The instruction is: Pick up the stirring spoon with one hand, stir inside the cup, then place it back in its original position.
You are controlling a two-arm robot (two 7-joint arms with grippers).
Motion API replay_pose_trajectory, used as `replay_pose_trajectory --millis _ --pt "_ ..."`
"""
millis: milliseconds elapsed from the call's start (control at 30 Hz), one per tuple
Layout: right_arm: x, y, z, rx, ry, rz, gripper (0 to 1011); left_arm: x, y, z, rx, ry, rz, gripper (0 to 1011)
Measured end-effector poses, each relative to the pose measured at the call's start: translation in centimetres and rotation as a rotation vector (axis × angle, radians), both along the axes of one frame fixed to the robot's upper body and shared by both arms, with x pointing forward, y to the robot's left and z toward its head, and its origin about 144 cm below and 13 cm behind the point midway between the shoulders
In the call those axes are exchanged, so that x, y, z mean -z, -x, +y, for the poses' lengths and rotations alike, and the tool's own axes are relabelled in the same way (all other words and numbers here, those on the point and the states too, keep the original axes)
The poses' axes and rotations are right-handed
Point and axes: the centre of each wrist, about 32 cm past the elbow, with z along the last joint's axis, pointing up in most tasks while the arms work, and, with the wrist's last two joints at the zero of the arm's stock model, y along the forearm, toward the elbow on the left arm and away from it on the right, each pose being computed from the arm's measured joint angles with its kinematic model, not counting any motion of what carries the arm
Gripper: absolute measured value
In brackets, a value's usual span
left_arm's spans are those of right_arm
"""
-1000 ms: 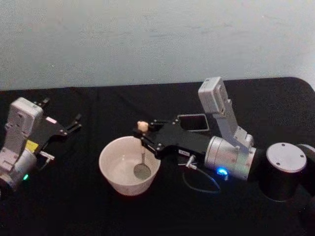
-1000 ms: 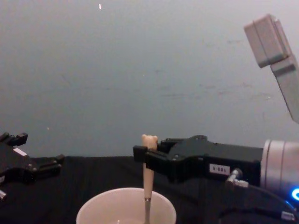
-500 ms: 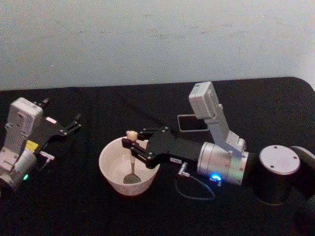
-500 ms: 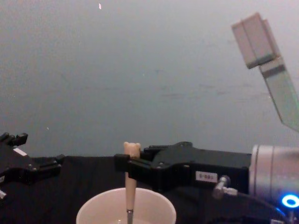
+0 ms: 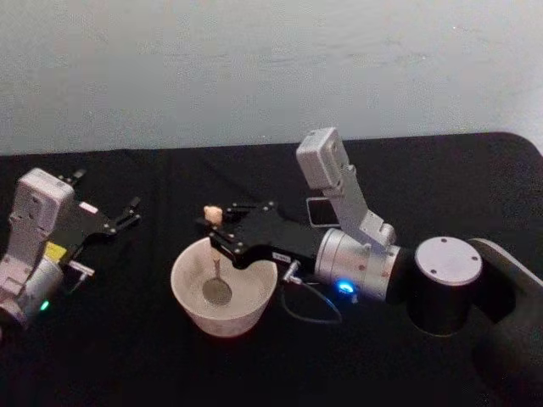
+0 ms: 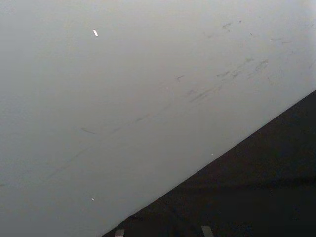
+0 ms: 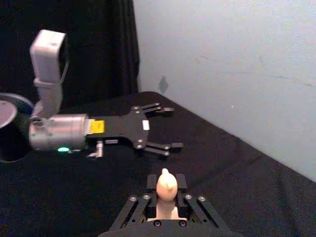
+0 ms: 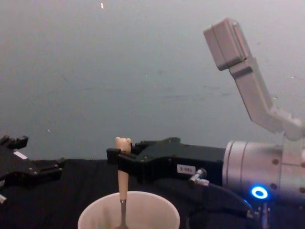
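Between the clenched fingers of the right gripper — stirring spoon upright, bear head just above, bowl below inside cup; left gripper well apart, fingers spread.

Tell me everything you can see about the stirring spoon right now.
The stirring spoon stands nearly upright: pale beige handle topped by a small bear head, thin dark neck, shiny round metal bowl down inside the cup. The right gripper is shut on the handle just below the bear head.
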Motion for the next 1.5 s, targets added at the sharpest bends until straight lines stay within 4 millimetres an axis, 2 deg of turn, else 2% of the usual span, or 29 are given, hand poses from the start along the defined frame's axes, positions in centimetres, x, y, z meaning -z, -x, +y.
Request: replay_pose_trajectory --millis 433,767,967,1233,1500 --pt "-0.1 -1.2 -1.1 0.064 0.021 -0.027 214 0.0 0.0 0.0 0.000 0.000 0.000 1001" --pt "0.0 0.3 -3.2 0.041 0.043 -0.032 214 0.0 0.0 0.0 0.000 0.000 0.000 1001" --pt "0.0 1.2 -3.8 0.009 0.044 -0.025 214 0.0 0.0 0.0 0.000 0.000 0.000 1001" --pt "0.0 1.8 -3.4 -0.022 0.042 -0.012 214 0.0 0.0 0.0 0.000 0.000 0.000 1001" --pt "-0.1 1.2 -1.8 -0.026 0.031 -0.011 214 0.0 0.0 0.0 0.000 0.000 0.000 1001"
